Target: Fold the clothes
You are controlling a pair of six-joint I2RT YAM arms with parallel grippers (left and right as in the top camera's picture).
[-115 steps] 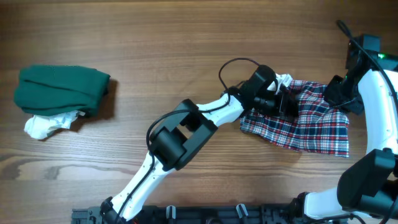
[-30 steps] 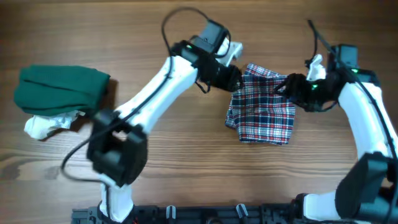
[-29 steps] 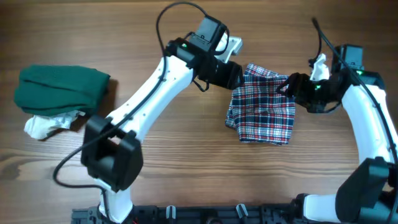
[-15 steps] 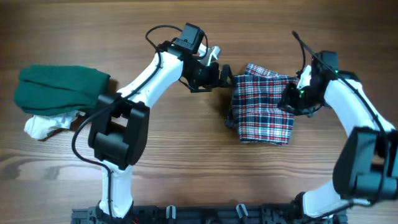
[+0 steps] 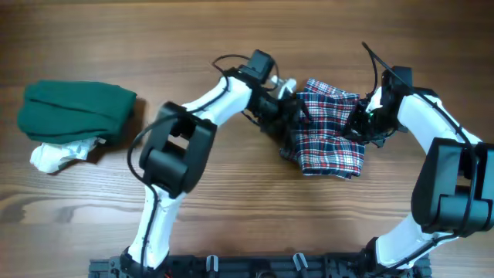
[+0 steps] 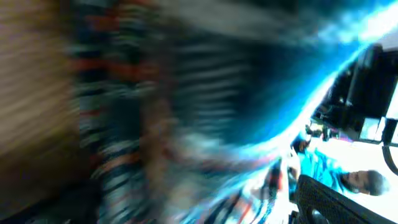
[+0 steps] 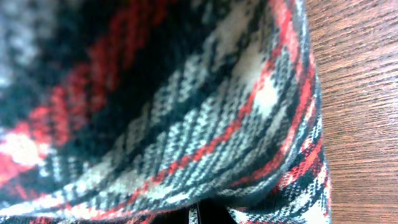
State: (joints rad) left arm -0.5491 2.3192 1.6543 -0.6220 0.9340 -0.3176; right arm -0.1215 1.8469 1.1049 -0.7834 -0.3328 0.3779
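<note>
A red, white and dark plaid cloth (image 5: 328, 131) lies partly folded on the wooden table (image 5: 231, 216), right of centre. My left gripper (image 5: 287, 117) is at the cloth's left edge, open, with nothing seen held. The left wrist view is smeared by motion and shows plaid streaks (image 6: 155, 124). My right gripper (image 5: 360, 123) sits at the cloth's right edge. In the right wrist view the plaid cloth (image 7: 186, 112) fills the frame and bunches over the right gripper (image 7: 198, 216), whose jaws are shut on the fabric.
A folded green garment (image 5: 73, 110) lies at the far left, with a crumpled white cloth (image 5: 55, 157) tucked under its front. Both arms arch over the table's middle. A dark rail (image 5: 255, 266) runs along the front edge.
My left gripper opened wide and swung left, from on top of the plaid cloth to its left edge. My right gripper closed on the right edge. The cloth has barely shifted.
</note>
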